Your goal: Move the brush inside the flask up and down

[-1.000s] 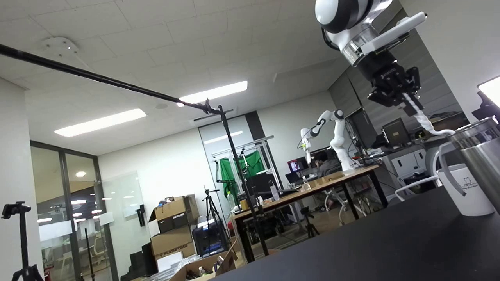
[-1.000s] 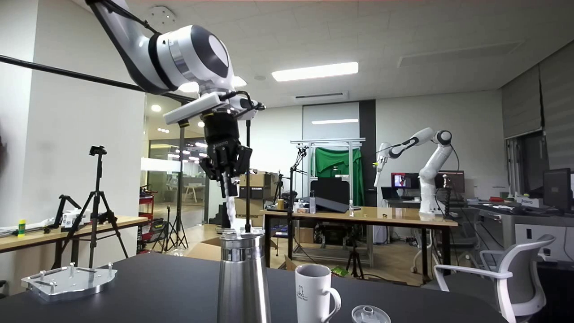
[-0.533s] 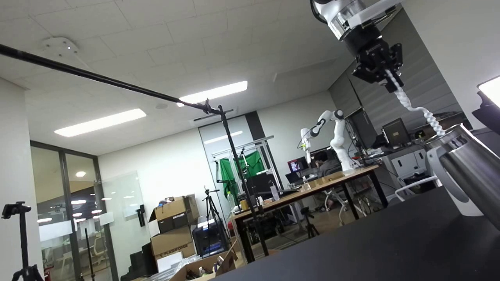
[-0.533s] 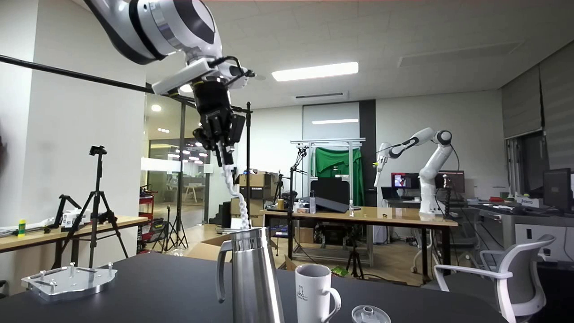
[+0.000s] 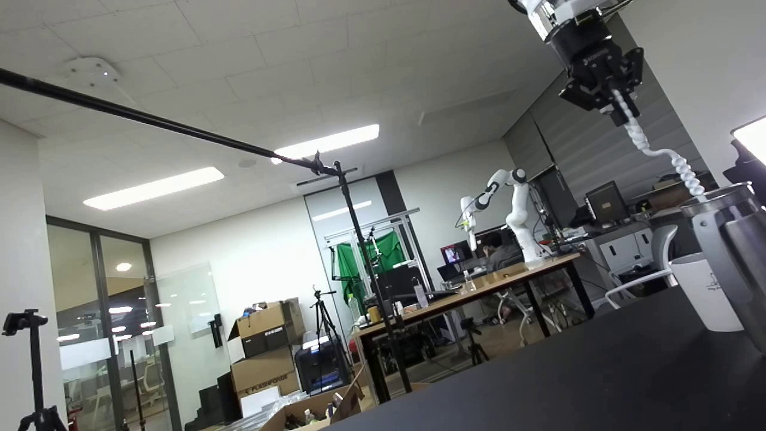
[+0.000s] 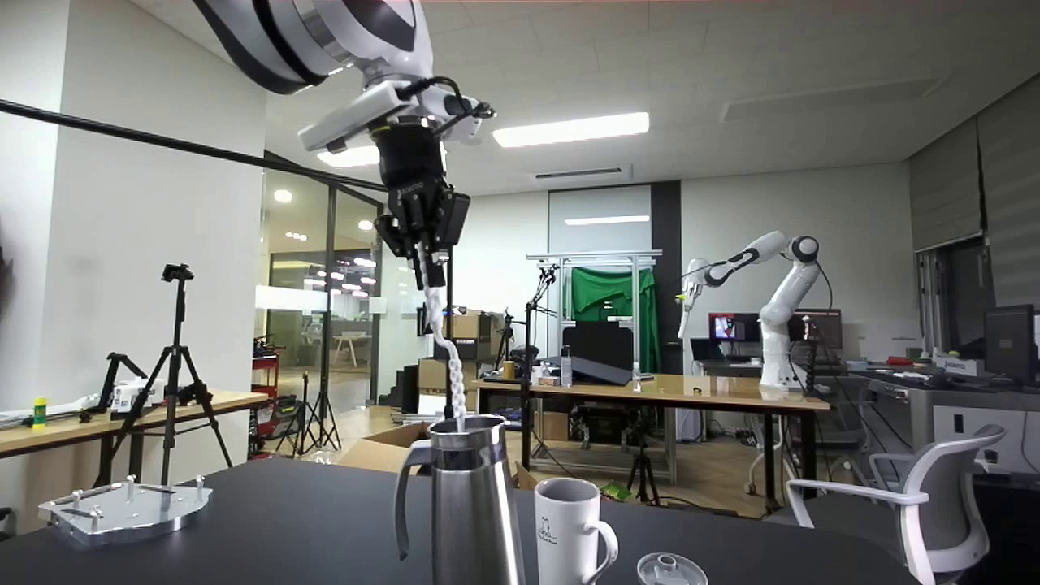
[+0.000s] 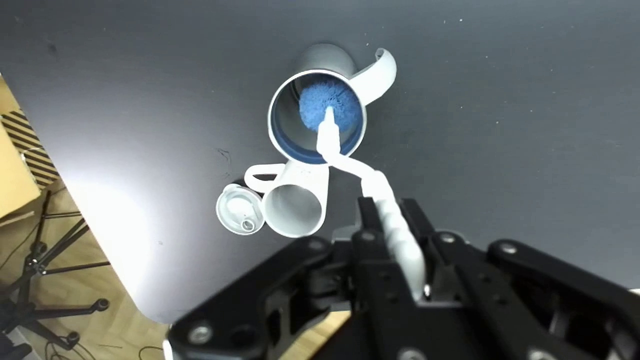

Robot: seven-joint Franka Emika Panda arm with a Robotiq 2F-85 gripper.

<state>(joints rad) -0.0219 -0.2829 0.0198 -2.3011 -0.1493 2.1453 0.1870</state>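
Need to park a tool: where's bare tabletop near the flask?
Wrist view: bare black table right of the flask handle, and between flask and left table edge. Crowded: below the flask in frame, with mug and lid close together; the brush spans flask to hand.

Blk table: grey chair past far edge, both exterior views. Wood flr below. Ceiling lts on.
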